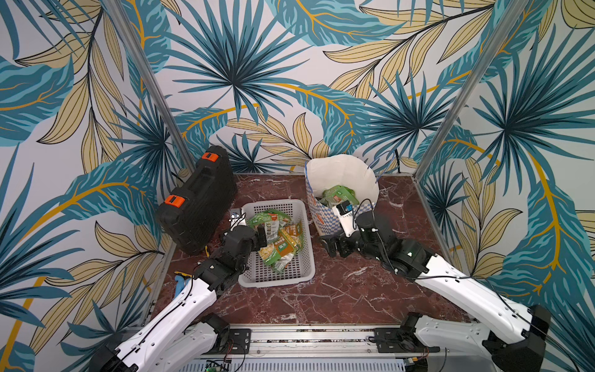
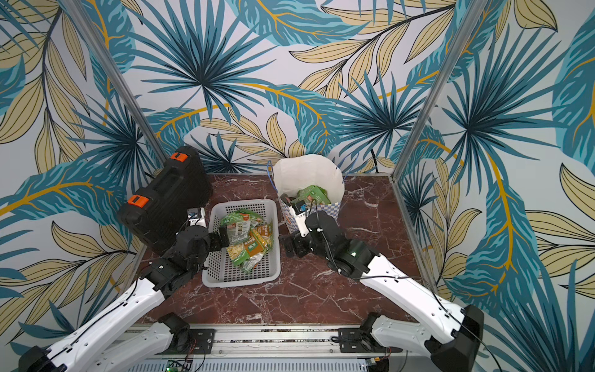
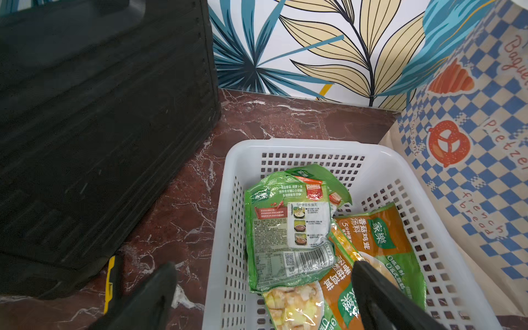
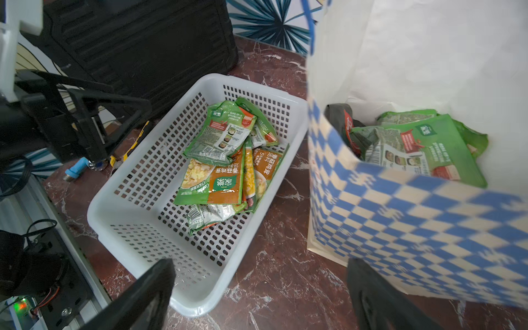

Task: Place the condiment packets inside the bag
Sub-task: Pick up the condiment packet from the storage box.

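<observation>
Left claw [image 3: 263,265] is standing released, gripping nothing. It is straddling the 9 o'clock wall of the white basket [image 1: 277,281], one finger hanging over the worktop [image 1: 338,290] and the other over an orange packet inside; cannot tell whether it is touching.

Right claw [image 4: 260,263] is also gaping empty, hovering high over the worktop between the basket and the bag [image 1: 323,222].

Condiment packets [image 1: 280,240] are lying heaped in the basket, green and orange, overlapping, bunched toward its 2 o'clock side. More green packets are sitting inside the bag, showing at its mouth.

Bag is standing upright at 1 o'clock of the basket, just beside it. Black case [image 1: 199,206] is standing at 10 o'clock of the basket.
</observation>
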